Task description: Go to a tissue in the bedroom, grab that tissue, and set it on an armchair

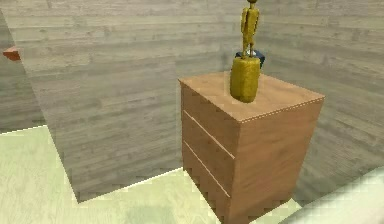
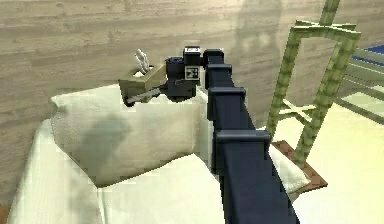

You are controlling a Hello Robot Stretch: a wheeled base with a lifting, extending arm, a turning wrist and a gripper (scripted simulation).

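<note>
Tissue box up by the armchair

Upper left of centre you've got one tan tissue box (image 2: pixel 135 88) at the gripper (image 2: pixel 152 80), over one cream armchair (image 2: pixel 100 140). Can't tell if it's gripped. Ahead: one three-drawer dresser (image 1: pixel 262 140), one yellow statue (image 1: pixel 247 62).

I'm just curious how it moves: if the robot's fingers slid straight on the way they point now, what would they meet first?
Likely the back cushion of the cream armchair, just under the fingers; depth is unclear, so they may pass above it toward the plank wall.

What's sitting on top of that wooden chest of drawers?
A yellow statue stands on the chest of drawers, a slim figure above a rounded base. Something dark behind it is mostly covered, so I cannot tell what.
</note>
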